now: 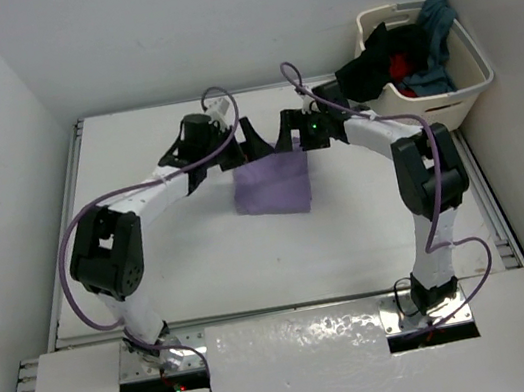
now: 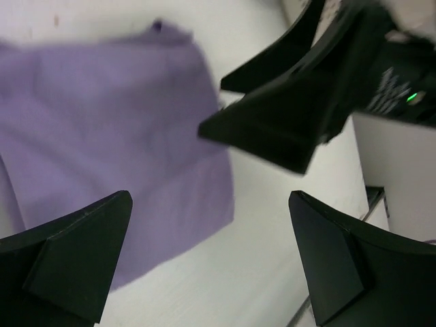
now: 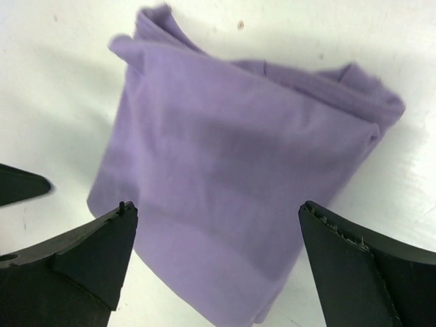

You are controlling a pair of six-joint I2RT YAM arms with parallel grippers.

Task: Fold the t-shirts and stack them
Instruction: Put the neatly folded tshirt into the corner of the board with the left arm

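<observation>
Both pairs of jaws hang spread wide and empty. The folded purple t-shirt (image 1: pixel 273 186) lies on the table just beneath them. With the two pairs this close together, a careless grab could make them collide or drag the fold open.

A folded lavender t-shirt (image 1: pixel 273 186) lies flat on the white table (image 1: pixel 192 259). The left gripper (image 1: pixel 246 150) and the right gripper (image 1: pixel 294 136) hang close together above its far edge, both with jaws spread apart. At the far right corner stands a cream laundry basket (image 1: pixel 441 104) holding a black t-shirt (image 1: pixel 367 66), a red t-shirt (image 1: pixel 406 64) and a teal t-shirt (image 1: pixel 435 25).
</observation>
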